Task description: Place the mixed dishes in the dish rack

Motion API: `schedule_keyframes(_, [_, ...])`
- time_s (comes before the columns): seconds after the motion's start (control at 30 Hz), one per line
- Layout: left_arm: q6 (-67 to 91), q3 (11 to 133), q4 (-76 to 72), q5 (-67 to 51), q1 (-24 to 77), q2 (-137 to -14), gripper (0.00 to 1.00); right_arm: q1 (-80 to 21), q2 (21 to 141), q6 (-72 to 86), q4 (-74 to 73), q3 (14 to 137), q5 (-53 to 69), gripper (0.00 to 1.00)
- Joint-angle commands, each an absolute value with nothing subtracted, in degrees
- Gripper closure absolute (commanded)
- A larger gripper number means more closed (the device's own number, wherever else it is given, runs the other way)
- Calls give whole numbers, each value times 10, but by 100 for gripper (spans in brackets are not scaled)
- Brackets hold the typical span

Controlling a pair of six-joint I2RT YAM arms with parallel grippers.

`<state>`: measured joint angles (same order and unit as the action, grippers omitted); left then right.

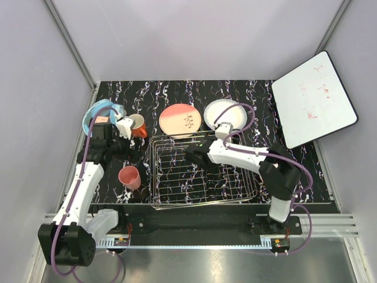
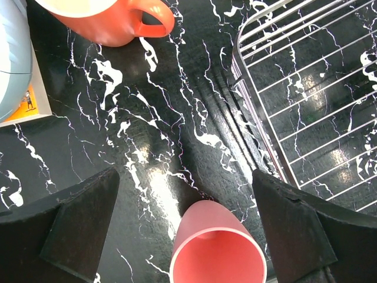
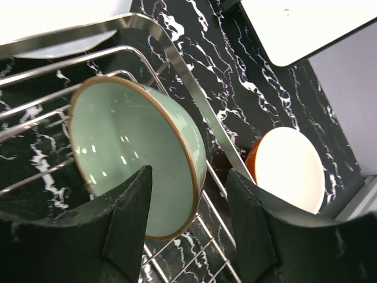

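Right fingers point(image 3: 126, 224) stand partly open astride the wall of the pale green bowl point(image 3: 126, 147), one inside it and the other just clear of its outer side, so nothing is clamped. The bowl leans on its side in the dish rack point(image 1: 177, 183), close to its rim. Left fingers point(image 2: 70, 230) are spread wide and empty over the tabletop point(image 2: 147, 118). The pink cup point(image 2: 218, 250) is low between them, the orange-red mug point(image 2: 106, 23) ahead, the light blue tub point(image 2: 9, 59) to the left and the rack's edge to the right. Bare tabletop lies between cup and mug. Only the right wrist view shows the white-and-orange bowl point(image 3: 291, 171), just outside the rack. The overhead view shows the salmon-pink plate point(image 1: 180, 119) and white plate point(image 1: 222, 109) behind the rack, and the white board point(image 1: 313, 99) at the right.
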<state>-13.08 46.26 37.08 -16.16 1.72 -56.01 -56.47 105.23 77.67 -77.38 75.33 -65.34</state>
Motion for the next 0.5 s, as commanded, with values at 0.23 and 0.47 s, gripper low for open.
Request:
schedule_keyframes(0.23, [-137, 480, 344, -156, 25, -541, 1, -495, 724, 890, -929, 719, -554, 21])
schedule_keyframes(0.47, [-127, 492, 347, -162, 31, -541, 1, -469, 537, 952, -910, 607, -448, 25])
